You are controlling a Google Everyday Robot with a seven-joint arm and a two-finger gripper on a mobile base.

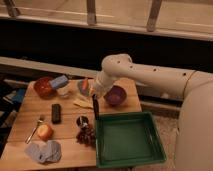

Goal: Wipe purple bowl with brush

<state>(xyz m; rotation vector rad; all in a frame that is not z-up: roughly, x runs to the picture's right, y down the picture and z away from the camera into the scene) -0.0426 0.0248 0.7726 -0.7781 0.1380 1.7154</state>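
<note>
The white arm (150, 75) is seen coming in from 3 o'clock, and it is bent downward at the wrist over the middle of the wooden surface (30, 107). A green tray (98, 142) is placed at about 5 o'clock on the surface, and the purple bowl (116, 95) is standing just behind it, at about 1 o'clock. The brush (95, 108) is held nearly upright, with its lower end pointed down toward the surface, just beside the bowl on the bowl's 9 o'clock side. The gripper (97, 94) is closed tightly on the upper end of the brush, near the bowl's rim. The picking up is judged to be done, but the wiping is not yet begun. The brush is beside the bowl and not inside it, so it must be brought over the rim and moved across the inner wall.
</note>
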